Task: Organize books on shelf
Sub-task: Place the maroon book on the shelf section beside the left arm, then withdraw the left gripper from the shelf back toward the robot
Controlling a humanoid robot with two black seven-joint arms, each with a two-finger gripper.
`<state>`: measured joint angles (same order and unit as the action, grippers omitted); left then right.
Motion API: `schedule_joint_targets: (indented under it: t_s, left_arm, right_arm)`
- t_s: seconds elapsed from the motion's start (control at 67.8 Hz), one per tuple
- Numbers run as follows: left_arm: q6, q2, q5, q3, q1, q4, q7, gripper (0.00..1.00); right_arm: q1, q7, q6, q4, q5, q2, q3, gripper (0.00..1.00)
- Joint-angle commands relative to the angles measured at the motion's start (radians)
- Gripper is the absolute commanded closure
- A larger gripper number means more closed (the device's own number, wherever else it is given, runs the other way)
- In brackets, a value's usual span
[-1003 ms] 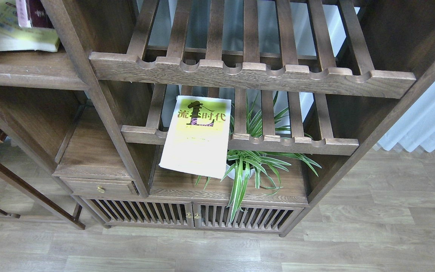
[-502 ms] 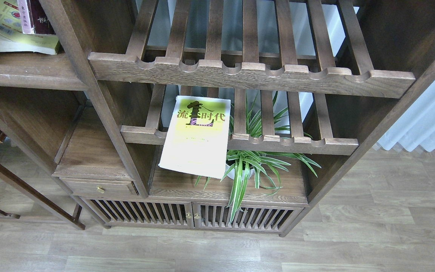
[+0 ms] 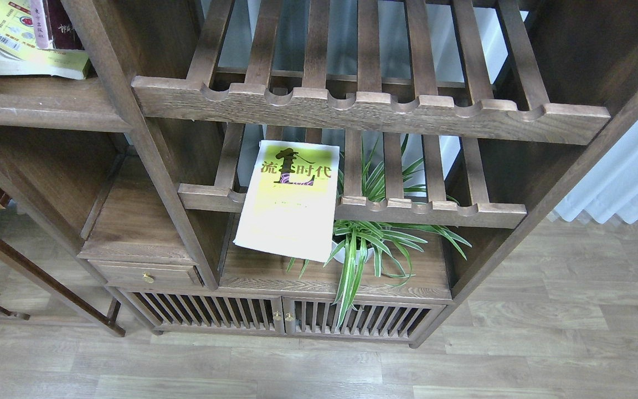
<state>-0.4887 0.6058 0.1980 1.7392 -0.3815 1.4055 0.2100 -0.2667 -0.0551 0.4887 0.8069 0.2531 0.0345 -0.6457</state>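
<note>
- Yellow-green-and-white book [image 3: 290, 200]: lies face up, cover showing dark Chinese characters, on the lower slatted rack [image 3: 430, 208]. Its near end sticks out past the rack's scalloped front rail and hangs above the board below.
- Stack of books [image 3: 25, 50], top left corner: a thick pale-paged volume lies flat, with a yellow-covered one on it and a maroon book [image 3: 64, 25] on top, partly cut by the view's edge.
- Shelf [image 3: 36, 100]: solid dark-brown board with a plain front edge, carrying that stack, left of the upright post.
- Upper slatted rack [image 3: 369, 108]: scalloped front rail, nothing resting on it.
- Potted plant [image 3: 363, 249]: striped green leaves in a white pot, standing on the lower solid board just beside and partly under the overhanging book.
- Small drawer [image 3: 144, 274] with brass knob, lower left; slatted cabinet doors [image 3: 280, 317] beneath.
- Wooden floor [image 3: 518, 354]; pale curtain [image 3: 629, 183] at right.
- Grippers and arms: neither appears in the view, so their opening, hold and pose cannot be told.
</note>
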Motion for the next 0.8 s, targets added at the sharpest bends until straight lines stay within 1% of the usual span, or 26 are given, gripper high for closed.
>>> schedule_joint_targets:
  t_s: [0.0, 0.162, 0.295, 0.398, 0.443, 0.546, 0.634, 0.649, 0.782]
  left_arm:
    - [0.000, -0.005, -0.015, 0.049, 0.095, 0.041, 0.008, 0.07]
    - [0.000, -0.027, -0.020, 0.079, 0.196, 0.070, 0.006, 0.06]
    - [0.000, -0.109, -0.041, 0.076, 0.295, 0.122, 0.009, 0.04]
    - [0.000, -0.155, -0.048, 0.065, 0.355, 0.136, 0.011, 0.03]
    - [0.000, -0.176, -0.048, 0.059, 0.395, 0.139, 0.020, 0.02]
    - [0.000, -0.199, -0.049, 0.054, 0.437, 0.142, 0.035, 0.01]
    - [0.000, -0.219, -0.049, 0.051, 0.460, 0.142, 0.035, 0.00]
    - [0.000, -0.248, -0.054, 0.039, 0.489, 0.145, 0.035, 0.00]
    - [0.000, -0.334, -0.055, 0.014, 0.567, 0.168, 0.035, 0.00]
  right_arm:
    - [0.001, 0.000, 0.000, 0.002, 0.002, -0.004, 0.000, 0.01]
    - [0.003, 0.000, 0.000, 0.000, 0.002, -0.008, 0.000, 0.01]
    - [0.000, 0.000, 0.000, 0.002, 0.003, -0.008, -0.002, 0.01]
    - [0.000, 0.000, 0.000, 0.006, 0.002, -0.011, 0.001, 0.01]
    - [-0.002, 0.000, 0.000, 0.015, 0.002, -0.019, 0.001, 0.01]
    - [-0.008, 0.000, 0.000, 0.040, 0.002, -0.024, 0.001, 0.01]
    - [-0.003, 0.000, 0.000, 0.046, 0.002, -0.022, 0.001, 0.01]
    - [0.004, 0.000, 0.000, 0.046, 0.003, -0.024, 0.000, 0.01]
    - [0.020, 0.000, 0.000, 0.066, 0.003, -0.031, -0.005, 0.01]
